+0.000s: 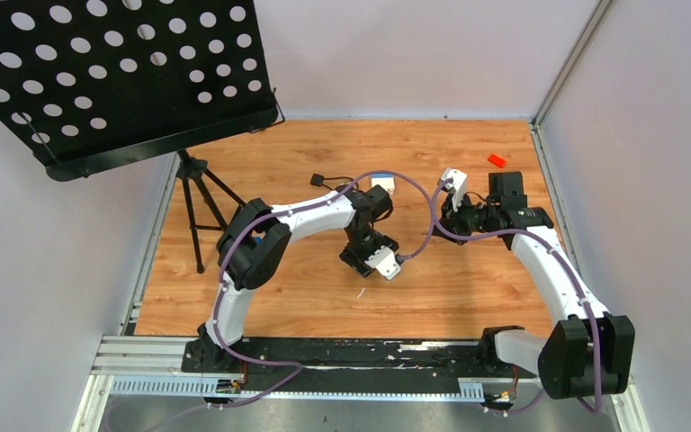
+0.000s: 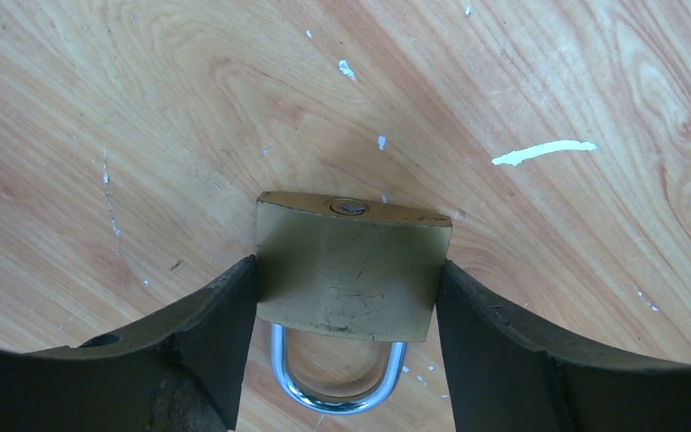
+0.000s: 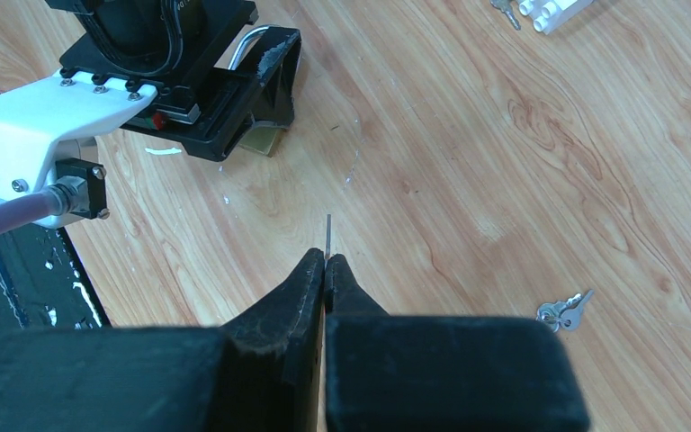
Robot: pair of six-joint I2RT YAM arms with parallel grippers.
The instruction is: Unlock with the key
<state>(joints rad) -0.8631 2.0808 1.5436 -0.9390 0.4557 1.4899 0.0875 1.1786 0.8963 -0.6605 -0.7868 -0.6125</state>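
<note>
A scratched brass padlock (image 2: 346, 270) lies on the wooden table, keyhole (image 2: 349, 207) facing away and steel shackle (image 2: 337, 396) toward the wrist. My left gripper (image 2: 346, 268) has a black finger pressed against each side of its body. In the right wrist view the same padlock (image 3: 265, 142) shows under the left gripper (image 3: 270, 81). My right gripper (image 3: 326, 261) is shut on the key (image 3: 327, 236). Only the key's thin grey blade sticks out past the fingertips, pointing toward the padlock from some distance above the table.
A ring of spare keys (image 3: 565, 310) lies on the wood to the right, another key (image 3: 507, 9) and a white part (image 3: 553, 11) farther off. A black music stand (image 1: 117, 72) overhangs the back left. A red block (image 1: 497, 160) sits back right.
</note>
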